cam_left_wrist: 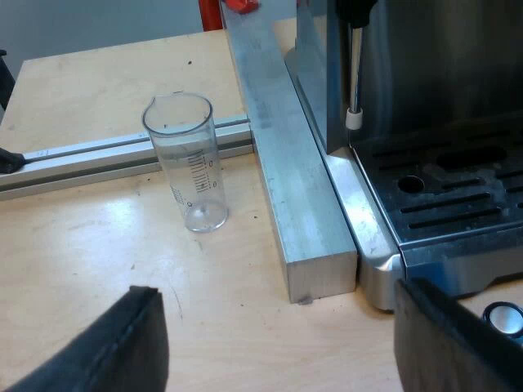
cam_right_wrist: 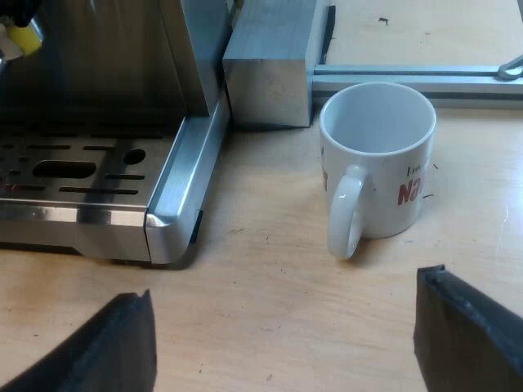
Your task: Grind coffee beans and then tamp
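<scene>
A clear measuring glass (cam_left_wrist: 189,162) with printed marks stands upright and empty on the wooden table, beside a long metal bar (cam_left_wrist: 282,155). My left gripper (cam_left_wrist: 282,347) is open a short way before the glass, with nothing between its black fingers (cam_left_wrist: 122,347). The espresso machine (cam_left_wrist: 425,106) stands beyond the bar, its slotted drip tray (cam_left_wrist: 458,200) and thin steam wand (cam_left_wrist: 354,82) showing. A white mug (cam_right_wrist: 377,163) with red lettering stands upright by the machine's drip tray corner (cam_right_wrist: 167,220), handle toward my right gripper (cam_right_wrist: 286,343), which is open and empty.
Aluminium rails (cam_left_wrist: 98,155) (cam_right_wrist: 409,77) lie across the wooden table behind the glass and behind the mug. A red object (cam_left_wrist: 237,6) sits at the far end of the metal bar. A small round black-and-white thing (cam_left_wrist: 502,317) lies by the machine's front.
</scene>
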`<state>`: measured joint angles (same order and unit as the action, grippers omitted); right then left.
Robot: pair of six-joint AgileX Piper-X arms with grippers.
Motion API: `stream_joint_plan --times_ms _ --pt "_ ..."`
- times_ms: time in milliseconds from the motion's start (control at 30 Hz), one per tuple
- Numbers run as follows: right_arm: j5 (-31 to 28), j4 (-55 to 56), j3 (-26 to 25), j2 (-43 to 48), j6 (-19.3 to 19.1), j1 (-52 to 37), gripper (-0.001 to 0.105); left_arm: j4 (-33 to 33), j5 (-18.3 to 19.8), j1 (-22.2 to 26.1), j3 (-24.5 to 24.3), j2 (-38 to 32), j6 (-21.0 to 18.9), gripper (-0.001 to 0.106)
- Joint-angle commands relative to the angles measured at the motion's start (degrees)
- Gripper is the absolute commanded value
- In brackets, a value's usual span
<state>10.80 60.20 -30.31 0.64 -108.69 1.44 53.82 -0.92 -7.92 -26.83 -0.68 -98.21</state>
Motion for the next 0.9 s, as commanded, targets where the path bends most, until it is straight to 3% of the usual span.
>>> stream_joint_plan --times_ms 33,233,433,667,900 --pt "-0.3 -0.4 -0.2 2.4 -0.6 0.1 0.067 -0.6 -0.2 0.1 0.0 -7.9 -0.1 0.061" --pt "-0.3 -0.4 -0.2 2.4 -0.4 0.1 0.067 -0.6 0.0 0.1 0.0 -7.9 -0.1 0.061" --pt "0.8 -1.3 -1.3 0.7 0.5 0.1 0.067 -1.6 6.9 0.1 -0.2 -7.1 1.3 0.061" --pt "3.6 -1.3 -6.3 -6.9 -2.1 0.1 0.067 -3.6 12.9 0.1 -1.9 -1.8 1.2 0.061" --pt "6.6 -1.4 -9.8 -14.2 -3.9 4.6 0.067 -8.2 15.3 -4.9 -2.4 3.5 0.4 0.061"
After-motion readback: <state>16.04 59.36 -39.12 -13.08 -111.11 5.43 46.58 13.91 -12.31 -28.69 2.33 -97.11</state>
